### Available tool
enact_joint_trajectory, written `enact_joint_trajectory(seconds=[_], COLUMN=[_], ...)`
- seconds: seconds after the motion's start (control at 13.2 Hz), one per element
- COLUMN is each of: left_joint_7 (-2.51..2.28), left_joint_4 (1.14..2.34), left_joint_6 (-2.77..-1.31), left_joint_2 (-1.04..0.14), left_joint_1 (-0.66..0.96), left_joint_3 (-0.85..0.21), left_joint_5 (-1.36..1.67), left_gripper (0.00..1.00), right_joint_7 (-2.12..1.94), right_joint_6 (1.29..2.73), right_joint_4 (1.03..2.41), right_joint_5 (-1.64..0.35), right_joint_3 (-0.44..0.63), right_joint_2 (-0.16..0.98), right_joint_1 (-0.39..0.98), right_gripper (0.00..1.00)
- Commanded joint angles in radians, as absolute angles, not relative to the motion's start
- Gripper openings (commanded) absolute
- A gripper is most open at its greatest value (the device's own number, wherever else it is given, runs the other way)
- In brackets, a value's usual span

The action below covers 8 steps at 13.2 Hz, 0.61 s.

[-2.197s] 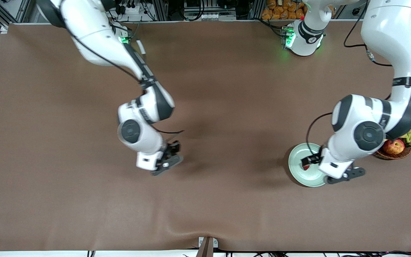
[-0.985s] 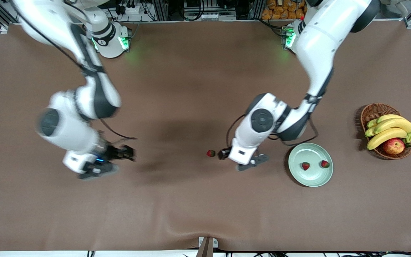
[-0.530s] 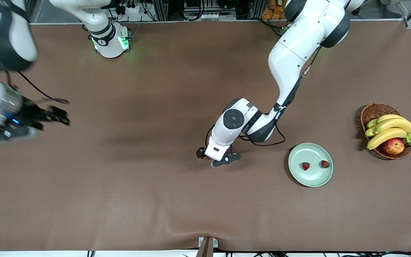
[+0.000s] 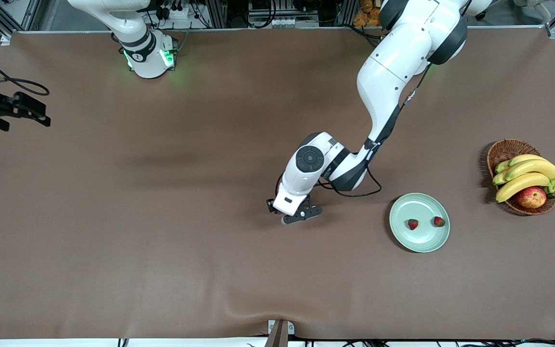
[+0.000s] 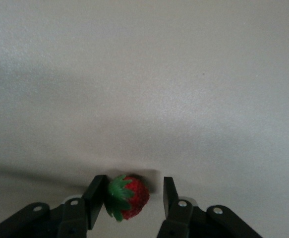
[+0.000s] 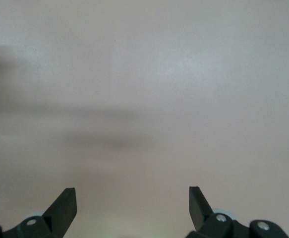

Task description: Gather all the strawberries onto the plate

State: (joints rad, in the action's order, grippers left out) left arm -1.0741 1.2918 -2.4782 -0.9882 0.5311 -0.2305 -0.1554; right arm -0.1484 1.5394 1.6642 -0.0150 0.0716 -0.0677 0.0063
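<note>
Strawberries: two [image 4: 412, 224] [image 4: 439, 221] on plate [image 4: 403, 212], third [image 5: 129, 197] between left gripper [image 5: 129, 198] fingers, gap remaining one side; right gripper [image 6: 133, 201] spread wide, waiting.

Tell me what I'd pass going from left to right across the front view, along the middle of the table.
Right gripper → left gripper → plate holding two strawberries → basket of bananas and an apple.
</note>
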Motion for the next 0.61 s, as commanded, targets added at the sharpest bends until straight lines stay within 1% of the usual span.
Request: enact_joint_trajectory(seconds=[0.0,0.08,0.15,0.23,0.38,0.53], left_joint_7=[-1.068,-1.071,-1.071,-1.069,-1.063,-1.008], left_joint_4=[1.272,1.272,1.273,1.273,1.287,1.296], left_joint_6=[-2.468,-2.465,-2.433,-2.369,-2.265,-2.112], left_joint_2=[-1.0,-0.99,-0.967,-0.931,-0.838,-0.754], left_joint_1=[0.542,0.538,0.526,0.5,0.427,0.355], left_joint_3=[-0.216,-0.216,-0.216,-0.216,-0.219,-0.227], left_joint_5=[-0.156,-0.156,-0.158,-0.16,-0.161,-0.16], left_gripper=[0.21,0.0,0.0,0.0,0.0,0.0], right_joint_7=[-0.108,-0.104,-0.104,-0.104,-0.106,-0.104], right_joint_6=[1.488,1.485,1.483,1.483,1.485,1.488], right_joint_4=[1.621,1.621,1.621,1.621,1.617,1.611], right_joint_5=[-0.002,-0.002,-0.002,-0.002,-0.002,0.0], right_joint_3=[0.046,0.046,0.046,0.046,0.044,0.044], right_joint_2=[-0.064,-0.066,-0.066,-0.066,-0.066,-0.064], right_joint_1=[-0.043,-0.046,-0.046,-0.045,-0.044,-0.044], right_gripper=[1.0,1.0,1.0,1.0,1.0,1.0])
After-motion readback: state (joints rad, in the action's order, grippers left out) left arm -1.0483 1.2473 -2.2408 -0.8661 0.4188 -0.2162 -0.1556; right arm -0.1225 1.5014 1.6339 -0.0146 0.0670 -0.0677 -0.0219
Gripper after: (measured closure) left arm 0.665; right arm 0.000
